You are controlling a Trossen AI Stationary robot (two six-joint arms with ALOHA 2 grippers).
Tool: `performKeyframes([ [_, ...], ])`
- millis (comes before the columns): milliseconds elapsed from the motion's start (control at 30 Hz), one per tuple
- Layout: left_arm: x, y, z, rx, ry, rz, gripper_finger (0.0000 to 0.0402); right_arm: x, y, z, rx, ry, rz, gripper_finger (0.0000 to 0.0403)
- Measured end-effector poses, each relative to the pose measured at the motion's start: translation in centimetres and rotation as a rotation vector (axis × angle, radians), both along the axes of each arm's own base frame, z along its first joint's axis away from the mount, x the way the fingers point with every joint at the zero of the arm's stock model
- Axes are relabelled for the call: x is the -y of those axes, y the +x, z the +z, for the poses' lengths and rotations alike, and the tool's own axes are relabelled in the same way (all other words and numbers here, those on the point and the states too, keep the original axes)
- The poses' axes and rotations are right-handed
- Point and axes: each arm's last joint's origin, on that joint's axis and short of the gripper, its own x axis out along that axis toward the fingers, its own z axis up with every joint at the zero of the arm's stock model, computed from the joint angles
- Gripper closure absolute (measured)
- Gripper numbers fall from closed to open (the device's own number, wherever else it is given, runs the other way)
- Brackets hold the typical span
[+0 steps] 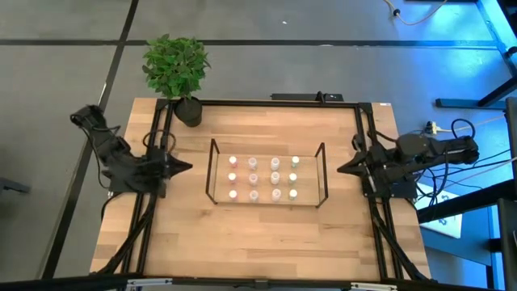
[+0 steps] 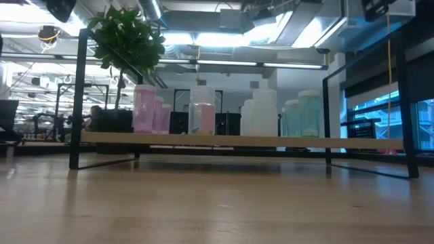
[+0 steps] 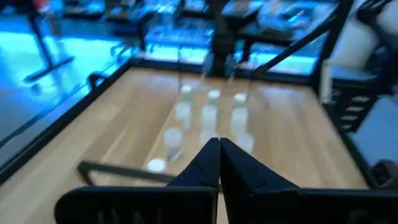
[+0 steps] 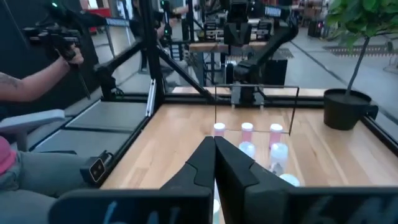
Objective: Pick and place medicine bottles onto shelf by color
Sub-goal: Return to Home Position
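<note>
Clearly, your sorting looks finished: the medicine bottles (image 1: 253, 178) stand in four colour columns on the shelf (image 1: 308, 182) at mid-tabletop (image 1: 258, 242). Your left gripper (image 1: 187, 167) sits at the left edge and your right gripper (image 1: 339, 168) at the right edge. Each has its fingers pressed together on nothing, well apart from the shelf. The risk, as I judge it, is that any inward sweep could clip the shelf's thin black metal rods and jolt its wooden base. That would topple those small, smooth, light cylinders. The pale wood looks slick, so a fallen bottle would likely roll.
</note>
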Motion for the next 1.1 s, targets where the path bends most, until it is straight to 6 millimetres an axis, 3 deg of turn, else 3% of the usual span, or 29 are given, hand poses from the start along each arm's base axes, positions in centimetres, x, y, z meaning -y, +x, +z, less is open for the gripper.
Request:
performKeyframes([
  [533, -1.1, -2.2, -1.5, 0.335, 0.089, -0.321, 0.0399, 1.1, -4.5, -3.6, 0.224, 0.049, 0.000, 0.0393],
  [733, -1.9, -3.1, -3.6, 0.445, 0.116, -0.332, 0.0399, 1.0, -4.0, -4.3, 0.198, 0.044, -0.006, 0.0393],
  [900, -1.5, -2.7, -4.3, 0.456, 0.124, -0.352, 0.0400, 0.9, -3.4, -5.0, 0.225, 0.059, -0.008, 0.0393],
  [1100, -0.8, -2.0, -6.3, 0.466, 0.146, -0.352, 0.0401, 0.5, -1.9, -7.5, 0.248, 0.042, -0.010, 0.0393],
])
